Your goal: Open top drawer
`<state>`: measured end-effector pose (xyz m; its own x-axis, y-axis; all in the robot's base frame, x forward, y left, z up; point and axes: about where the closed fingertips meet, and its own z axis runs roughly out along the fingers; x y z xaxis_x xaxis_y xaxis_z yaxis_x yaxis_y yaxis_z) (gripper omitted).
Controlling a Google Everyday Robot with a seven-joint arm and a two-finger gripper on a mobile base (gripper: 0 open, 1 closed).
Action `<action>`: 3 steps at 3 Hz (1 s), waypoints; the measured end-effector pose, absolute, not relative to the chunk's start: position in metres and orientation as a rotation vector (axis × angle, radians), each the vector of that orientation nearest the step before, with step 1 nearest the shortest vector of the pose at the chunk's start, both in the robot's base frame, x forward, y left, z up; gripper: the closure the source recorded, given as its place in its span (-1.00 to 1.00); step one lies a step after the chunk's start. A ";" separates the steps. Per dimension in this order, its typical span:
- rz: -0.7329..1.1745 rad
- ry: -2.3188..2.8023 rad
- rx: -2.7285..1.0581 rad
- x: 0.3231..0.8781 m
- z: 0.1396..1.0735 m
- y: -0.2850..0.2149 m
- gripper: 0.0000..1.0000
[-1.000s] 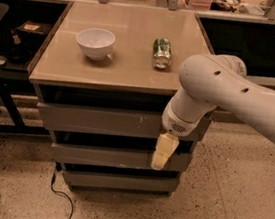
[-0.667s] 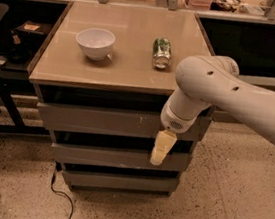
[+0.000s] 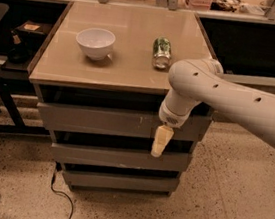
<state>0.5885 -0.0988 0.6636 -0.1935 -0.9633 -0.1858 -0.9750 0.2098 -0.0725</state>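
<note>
**Status.** The top drawer (image 3: 100,121) sits directly under the front edge of the counter (image 3: 127,72) and spans almost its full width. Its front lies roughly in line with the two drawer fronts below it, and no interior is exposed. Judged from this, the drawer is closed and opening has not begun.

**Gripper position.** The gripper (image 3: 157,149) hangs pointing downward in front of the cabinet, below the front edge and toward the front right corner. It overlaps the lower right part of the top drawer front, and its tip reaches the dark gap above the middle drawer front (image 3: 101,156). It is open; whether it touches the drawer cannot be determined.

**Remaining.** Engage the drawer front, likely at its lower lip, then pull it outward.

**Counter load.** A white bowl (image 3: 95,42) stands toward the left edge. A can (image 3: 161,52) lies on its side toward the right edge.
</note>
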 end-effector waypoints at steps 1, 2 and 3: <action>0.097 2.286 -1.858 0.582 0.670 -0.105 -1.00; 0.156 2.312 -1.851 0.555 0.680 -0.119 -1.00; 0.211 2.355 -1.820 0.528 0.689 -0.135 -1.00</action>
<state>0.5283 -0.1347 0.6894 -0.2479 -0.9458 -0.2096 -0.9680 0.2503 0.0154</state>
